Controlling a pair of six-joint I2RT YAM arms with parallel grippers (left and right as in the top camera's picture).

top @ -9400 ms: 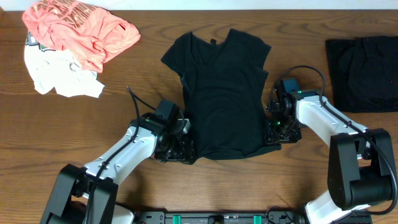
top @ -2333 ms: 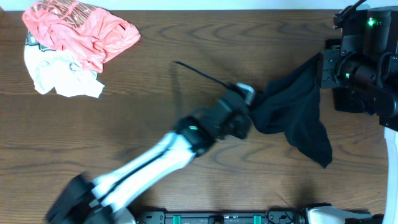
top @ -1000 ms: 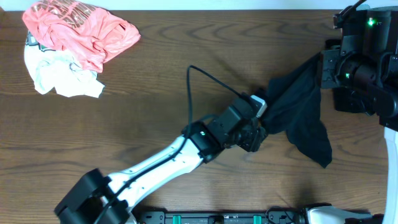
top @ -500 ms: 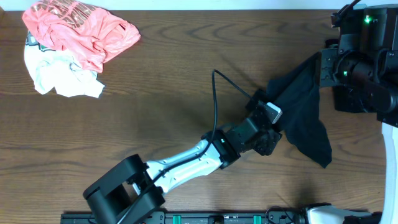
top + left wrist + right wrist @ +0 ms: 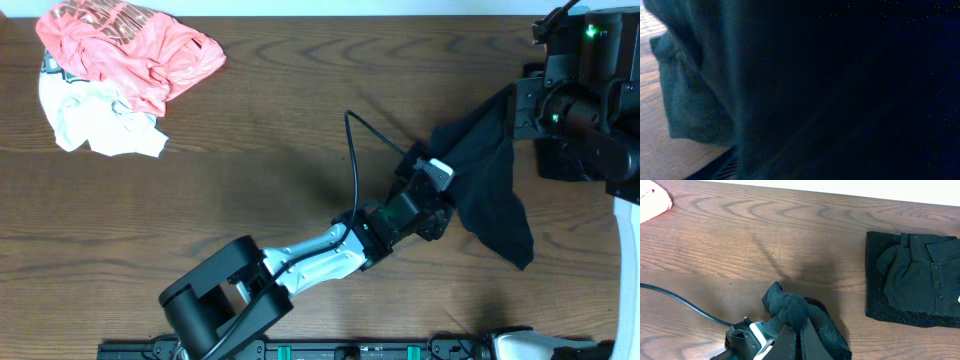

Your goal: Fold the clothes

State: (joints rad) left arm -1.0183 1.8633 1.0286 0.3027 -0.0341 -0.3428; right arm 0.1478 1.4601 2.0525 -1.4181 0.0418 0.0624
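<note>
Black garment (image 5: 485, 185) hangs from the closed right jaws, just left of the folded black pile (image 5: 912, 280), drooping toward the table (image 5: 250, 150). Left jaws have pushed in against its far edge; whether they grip, I cannot tell. Spreading it flat likely follows.

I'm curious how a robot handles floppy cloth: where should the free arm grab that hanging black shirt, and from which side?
Probably best to take the black shirt by its loose left edge, about mid-height, coming in from the left, where the left gripper sits. The right gripper pinches the top corner, so the cloth hangs stretched along that edge, while the lower tip trails slack.
</note>
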